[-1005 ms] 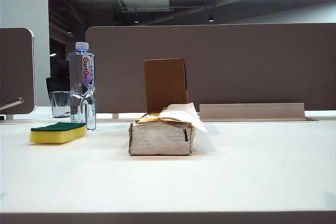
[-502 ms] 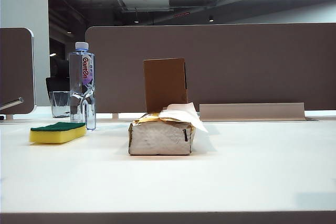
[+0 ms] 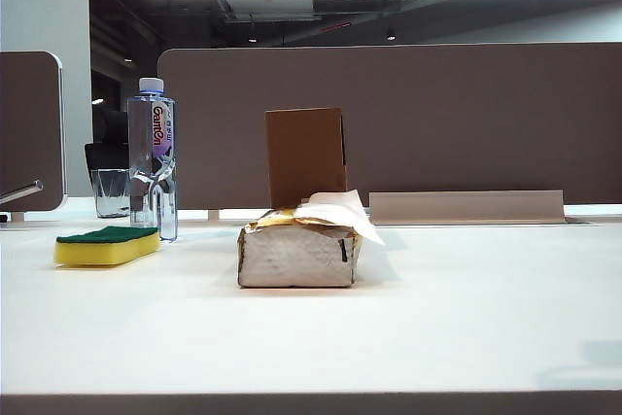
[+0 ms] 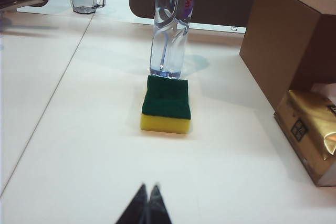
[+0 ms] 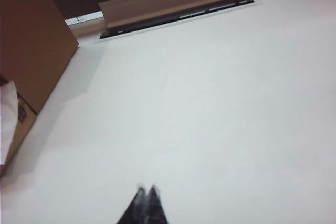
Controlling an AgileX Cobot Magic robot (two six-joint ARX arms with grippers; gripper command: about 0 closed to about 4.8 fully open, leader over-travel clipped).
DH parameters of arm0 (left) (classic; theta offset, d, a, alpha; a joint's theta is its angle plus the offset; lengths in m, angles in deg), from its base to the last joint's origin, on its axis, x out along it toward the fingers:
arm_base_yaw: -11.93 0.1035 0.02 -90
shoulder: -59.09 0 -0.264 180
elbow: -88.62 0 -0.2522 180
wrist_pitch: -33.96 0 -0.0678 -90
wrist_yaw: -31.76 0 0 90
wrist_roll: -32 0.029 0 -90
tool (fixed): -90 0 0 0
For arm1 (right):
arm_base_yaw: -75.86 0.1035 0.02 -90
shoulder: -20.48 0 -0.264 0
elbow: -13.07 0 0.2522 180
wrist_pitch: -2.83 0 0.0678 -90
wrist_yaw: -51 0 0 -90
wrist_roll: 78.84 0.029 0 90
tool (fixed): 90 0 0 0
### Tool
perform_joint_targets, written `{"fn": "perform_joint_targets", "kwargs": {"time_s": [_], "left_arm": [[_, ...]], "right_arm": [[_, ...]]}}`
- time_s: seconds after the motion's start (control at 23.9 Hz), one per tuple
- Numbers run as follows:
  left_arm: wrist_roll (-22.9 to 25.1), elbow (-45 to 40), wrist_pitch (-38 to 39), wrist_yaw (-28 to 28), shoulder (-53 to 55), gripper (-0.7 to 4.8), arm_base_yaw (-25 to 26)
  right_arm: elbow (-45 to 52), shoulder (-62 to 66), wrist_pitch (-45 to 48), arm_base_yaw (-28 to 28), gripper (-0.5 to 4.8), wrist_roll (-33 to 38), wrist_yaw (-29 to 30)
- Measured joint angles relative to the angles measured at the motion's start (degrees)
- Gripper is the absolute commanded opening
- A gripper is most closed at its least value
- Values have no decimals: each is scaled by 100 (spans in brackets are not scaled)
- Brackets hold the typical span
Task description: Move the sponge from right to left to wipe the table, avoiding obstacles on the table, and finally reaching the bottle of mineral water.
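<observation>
You had both tools empty and pinched closed; the left tool (image 4: 147,206) sat nearer, the sponge (image 4: 166,104) straight ahead, touching the bottle (image 4: 170,30); the right tool (image 5: 146,203) faced bare table (image 5: 220,108).

Left end effector (image 4: 146,203) closed, empty; right end effector (image 5: 146,203) likewise.

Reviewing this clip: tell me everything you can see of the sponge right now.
The sponge is a rectangular yellow foam block with a dark green scouring layer on top, lying flat on the white table at the left, directly in front of the mineral water bottle, apparently touching its base. No hand holds it; the shut left hand is well short of it.
</observation>
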State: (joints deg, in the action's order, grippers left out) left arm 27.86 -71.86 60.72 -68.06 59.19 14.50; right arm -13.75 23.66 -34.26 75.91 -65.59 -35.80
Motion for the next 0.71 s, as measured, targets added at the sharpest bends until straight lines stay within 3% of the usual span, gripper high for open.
{"fn": "perform_joint_targets", "kwargs": {"time_s": [0.13,0.5,0.71], "left_arm": [[0,-219,-343,0,0,-5,0],[0,-522,-407,17,4,-5,2],[2,-525,-420,304,4,-5,0]], "right_arm": [[302,2,157,0,-9,-66,-2],[1016,0,492,0,-9,-328,-2],[1060,2,667,0,-9,-435,-4]]}}
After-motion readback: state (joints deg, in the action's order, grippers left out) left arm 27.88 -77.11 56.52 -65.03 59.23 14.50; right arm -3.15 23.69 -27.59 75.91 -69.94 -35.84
